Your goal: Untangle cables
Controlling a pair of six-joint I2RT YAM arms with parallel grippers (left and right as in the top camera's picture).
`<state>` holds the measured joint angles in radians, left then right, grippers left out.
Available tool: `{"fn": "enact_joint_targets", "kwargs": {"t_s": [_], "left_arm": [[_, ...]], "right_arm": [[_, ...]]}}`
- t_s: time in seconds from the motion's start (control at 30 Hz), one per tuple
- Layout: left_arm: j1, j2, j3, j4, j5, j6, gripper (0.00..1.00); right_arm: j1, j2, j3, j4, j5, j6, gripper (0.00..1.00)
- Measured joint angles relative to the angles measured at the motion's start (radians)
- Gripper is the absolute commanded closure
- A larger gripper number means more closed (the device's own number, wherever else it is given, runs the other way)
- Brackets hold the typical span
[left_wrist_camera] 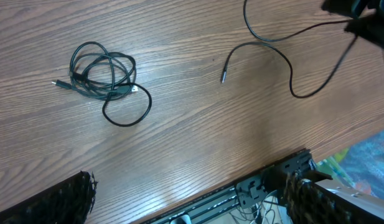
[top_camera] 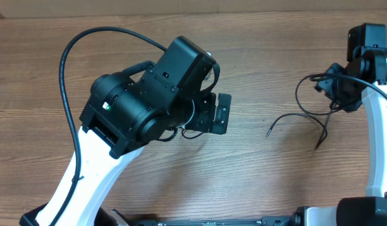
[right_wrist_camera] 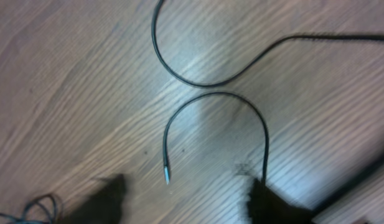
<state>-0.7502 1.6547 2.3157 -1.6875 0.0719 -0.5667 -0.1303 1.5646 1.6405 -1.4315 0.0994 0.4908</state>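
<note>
Where left arm (top_camera: pixel 143 107) overhangs coiled bundle (left_wrist_camera: pixel 104 78), loose cable (right_wrist_camera: pixel 213 93) lies well apart.

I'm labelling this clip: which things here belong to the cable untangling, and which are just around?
Job:
coiled cable bundle
loose cable

Just around:
left arm's thick cable
table
black rail at the table's edge

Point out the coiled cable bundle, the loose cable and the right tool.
coiled cable bundle (left_wrist_camera: pixel 107 93): left wrist view, on its dense lower strands.
loose cable (right_wrist_camera: pixel 215 93): right wrist view, top of its arch.
right tool (right_wrist_camera: pixel 187 183): right wrist view, midway between its fingertips.
</note>
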Motion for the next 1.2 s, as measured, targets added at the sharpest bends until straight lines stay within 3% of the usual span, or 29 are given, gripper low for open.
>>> {"fn": "enact_joint_targets", "kwargs": {"t_s": [0.07,0.1,0.4,0.73,1.0,1.2], "left_arm": [[0.0,0.0,0.0,0.0,0.0,0.0,0.0],[0.0,0.0,0.0,0.0,0.0,0.0,0.0],[0.0,0.0,0.0,0.0,0.0,0.0,0.0],[0.0,0.0,0.0,0.0,0.0,0.0,0.0],[0.0,0.0,0.0,0.0,0.0,0.0,0.0],[0.0,0.0,0.0,0.0,0.0,0.0,0.0]], "right_arm": [[0.0,0.0,0.0,-0.012,-0.007,0.002,0.01],[0.0,0.0,0.0,-0.015,-0.014,-0.007,0.0],[0.0,0.001,0.024,-0.098,0.056,-0.021,0.0],[0.0,0.002,0.242,-0.144,0.134,-0.021,0.0],[0.0,0.002,0.251,-0.168,-0.063,-0.021,0.0],[0.0,0.0,0.166,-0.105,-0.095,-0.021,0.0]]}}
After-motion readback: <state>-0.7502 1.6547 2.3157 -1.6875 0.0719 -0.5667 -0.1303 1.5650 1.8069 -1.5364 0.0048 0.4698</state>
